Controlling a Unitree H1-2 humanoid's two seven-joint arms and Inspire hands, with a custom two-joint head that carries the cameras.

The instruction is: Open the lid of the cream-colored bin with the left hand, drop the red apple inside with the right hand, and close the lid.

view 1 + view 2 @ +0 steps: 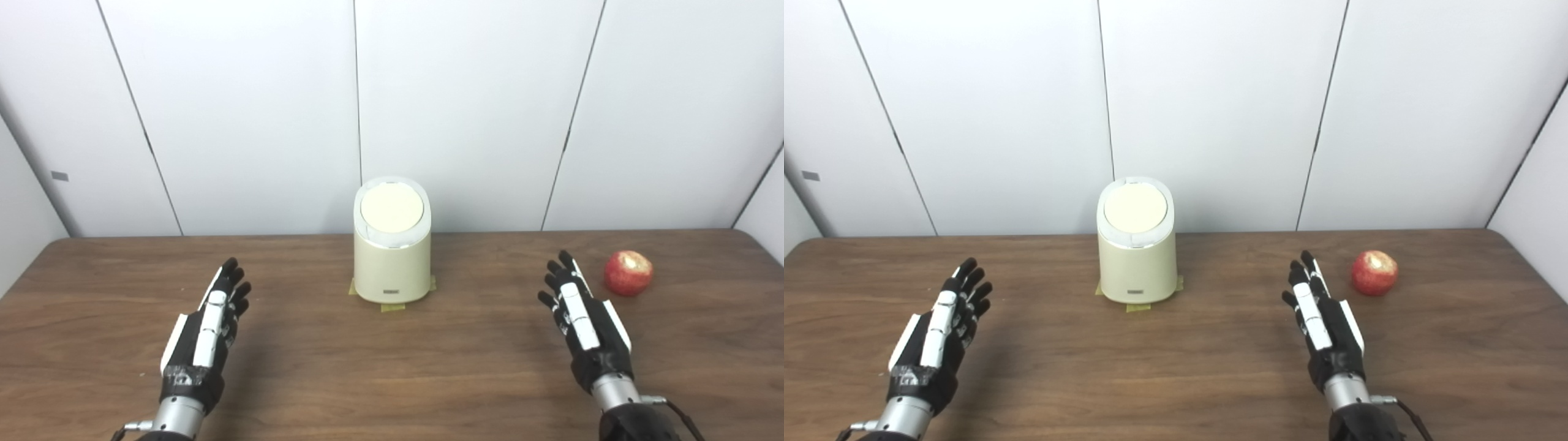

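A cream-colored bin (392, 263) stands upright at the middle back of the wooden table, its round lid (392, 207) lying flat and closed on top. A red apple (628, 272) with a pale patch on its upper side rests on the table at the right. My left hand (207, 327) hovers open over the table, well to the left of the bin and nearer the front, holding nothing. My right hand (585, 321) is open too, just left of the apple and a little nearer to me, not touching it.
The brown wooden table (392, 367) runs to white wall panels (471, 110) right behind the bin. Yellow tape tabs (392, 307) stick out from under the bin's base.
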